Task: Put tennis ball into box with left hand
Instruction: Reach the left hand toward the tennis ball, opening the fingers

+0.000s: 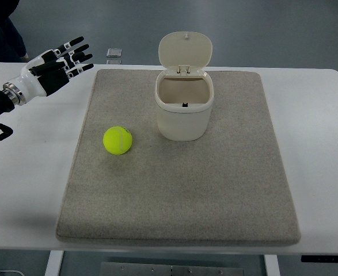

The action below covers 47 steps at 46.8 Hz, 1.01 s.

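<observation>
The fuzzy yellow-green tennis ball (117, 140) lies untouched on the grey felt mat (180, 195), just left of the cream plastic box (183, 112) with its lid up. Farther off, the left hand (56, 66) hovers, fingers spread, empty. Reaching down comes next, I judge.

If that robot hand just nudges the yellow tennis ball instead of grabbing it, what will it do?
The tennis ball is round and lies free on the flat grey mat, so a nudge would probably set it rolling. The mat looks felt-like, which may slow it soon. Its fuzzy cover should help the fingers of the open left hand hold it without slipping.
</observation>
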Available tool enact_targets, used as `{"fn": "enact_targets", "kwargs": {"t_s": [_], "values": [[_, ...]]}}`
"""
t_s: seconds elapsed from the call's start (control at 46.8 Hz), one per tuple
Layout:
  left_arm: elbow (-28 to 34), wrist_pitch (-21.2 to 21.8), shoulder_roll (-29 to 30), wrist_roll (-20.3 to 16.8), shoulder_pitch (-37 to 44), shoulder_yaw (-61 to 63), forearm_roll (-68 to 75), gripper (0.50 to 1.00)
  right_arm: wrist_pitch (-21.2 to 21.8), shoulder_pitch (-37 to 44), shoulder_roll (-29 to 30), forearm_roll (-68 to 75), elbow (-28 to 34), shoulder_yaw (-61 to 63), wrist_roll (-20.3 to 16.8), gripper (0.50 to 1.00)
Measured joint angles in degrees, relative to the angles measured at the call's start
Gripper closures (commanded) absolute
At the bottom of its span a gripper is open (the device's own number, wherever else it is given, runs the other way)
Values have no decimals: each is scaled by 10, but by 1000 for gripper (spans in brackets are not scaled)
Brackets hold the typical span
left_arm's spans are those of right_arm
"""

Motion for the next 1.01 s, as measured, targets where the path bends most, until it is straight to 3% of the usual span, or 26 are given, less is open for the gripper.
{"fn": "enact_targets", "kwargs": {"t_s": [0.321,0.492,0.62,1.005], "values": [[2,8,0,1,-3,10,1,508,0,0,0,0,0,0,0,562],[7,49,-1,1,-9,32,2,508,0,0,0,0,0,0,0,562],[0,37,-1,-2,-8,34,17,510,0,0,0,0,0,0,0,562],[-29,24,48,-8,-9,28,308,508,0,0,0,0,0,0,0,562]]}}
